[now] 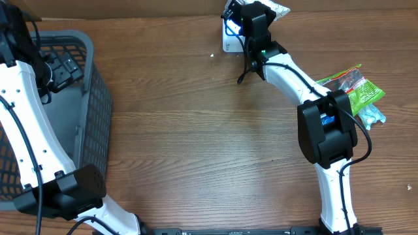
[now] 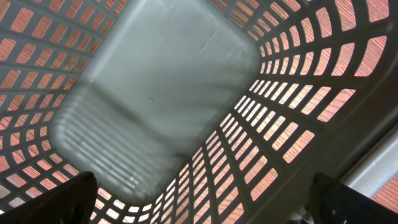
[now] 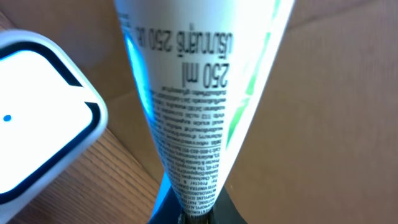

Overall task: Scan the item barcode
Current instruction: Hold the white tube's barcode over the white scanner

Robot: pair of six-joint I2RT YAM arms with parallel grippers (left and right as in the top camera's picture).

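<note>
- Tube [image 3: 193, 124] of white plastic, printed with "250 ml" and blocks of small text, is the item being handled; it is pinched at its narrow crimped end and widens away from the right wrist camera.
- Right gripper [image 3: 196, 214] is clamped tight on that crimped end. Only a dark sliver of its fingers shows at the bottom edge of the right wrist view.
- Blue light runs along the tube's left edge, and green stripes mark its right side.
- Scanner [image 3: 37, 124], a white rounded box with a dark band and a small blue dot on its face, sits on the wooden table [image 1: 196, 143] just beside the tube, to its left in the right wrist view. Whether the two touch cannot be told.
- From overhead, the scanner [image 1: 230, 42] lies at the far edge of the table, with the right arm stretched out over it and a blue glow under the wrist.
- Brown cardboard panel [image 3: 336, 93] fills the background behind the tube.
- Left gripper [image 2: 208, 202] has its fingers spread wide and holds nothing. It hangs inside the grey plastic basket [image 2: 298, 93], looking down at the basket floor.
- Basket [image 1: 98, 98] stands at the left end of the table, well apart from the scanner.
- Green snack packets [image 1: 356, 88] lie at the right edge of the table, beside the right arm's elbow.
</note>
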